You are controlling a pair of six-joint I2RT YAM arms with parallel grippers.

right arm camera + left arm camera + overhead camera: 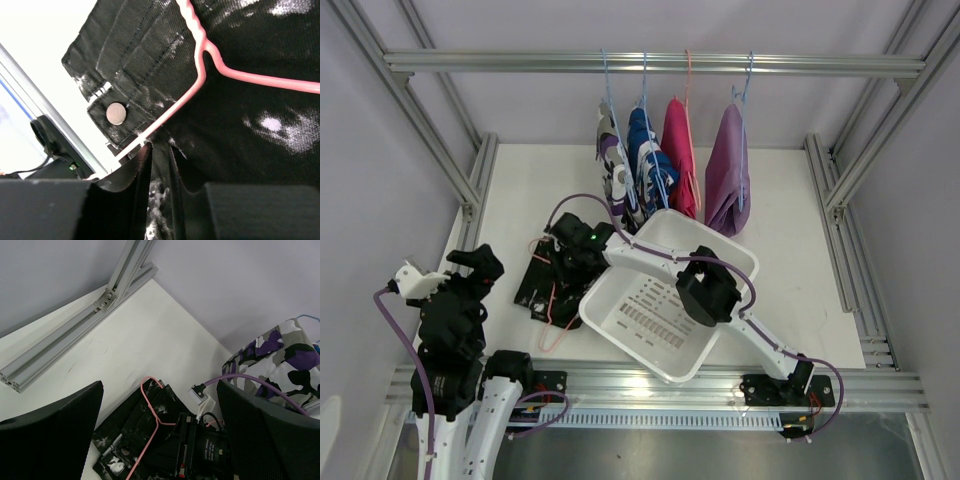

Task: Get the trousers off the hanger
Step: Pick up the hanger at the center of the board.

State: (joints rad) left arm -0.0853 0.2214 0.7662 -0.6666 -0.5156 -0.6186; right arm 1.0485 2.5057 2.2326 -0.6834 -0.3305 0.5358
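Note:
The black trousers with white flecks (542, 285) lie flat on the table, still threaded on a pink hanger (552, 320). My right gripper (560, 262) is down on them, its jaws nearly shut on a fold of the black cloth (250, 110) just under the hanger wire (200, 75); it also shows in the right wrist view (161, 150). My left gripper (470, 270) is open and empty, left of the trousers and above the table (160, 440). The purple-white camouflage (612, 160), blue-white (648, 165), bright pink (680, 165) and lilac (728, 175) trousers hang on the rail.
A white slotted basket (620, 310) sits tilted in the table's middle, under my right arm. Aluminium frame posts (470, 190) run along both sides, with the hanging rail (520, 62) across the back. The camouflage trousers (280, 360) show at the right of the left wrist view.

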